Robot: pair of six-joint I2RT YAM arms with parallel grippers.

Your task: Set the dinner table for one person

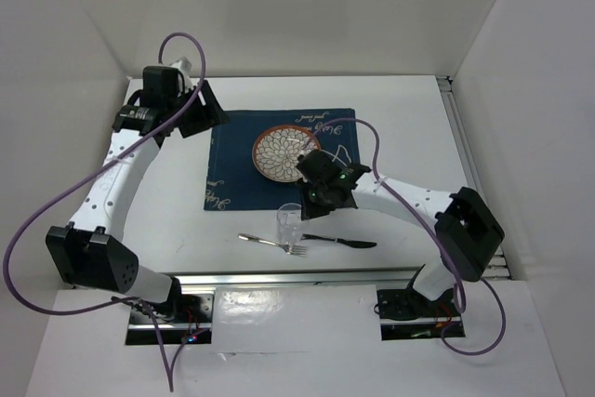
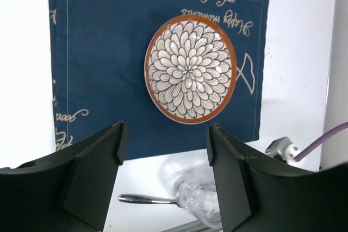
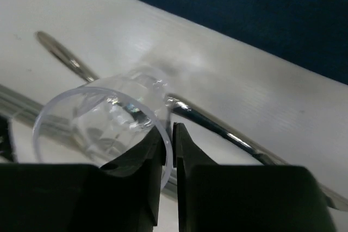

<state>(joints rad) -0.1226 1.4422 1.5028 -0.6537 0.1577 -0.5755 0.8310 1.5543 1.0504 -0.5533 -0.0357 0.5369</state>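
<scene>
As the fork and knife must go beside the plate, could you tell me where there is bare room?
Free: the placemat cloth left of the plate; the dinner table right of the placemat, out to the side rail. Crowded: the strip before the placemat, where the glass, fork, knife and the right gripper, clamped on the glass's rim, sit.

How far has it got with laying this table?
Done: the round flower-patterned plate sits on the dark blue cloth placemat. In hand: the right gripper pinches the rim of the clear plastic cup, by the mat's near edge. Left: the silver metal fork and slim knife lie on the white tabletop, not beside the plate; the left gripper hovers open and empty.
</scene>
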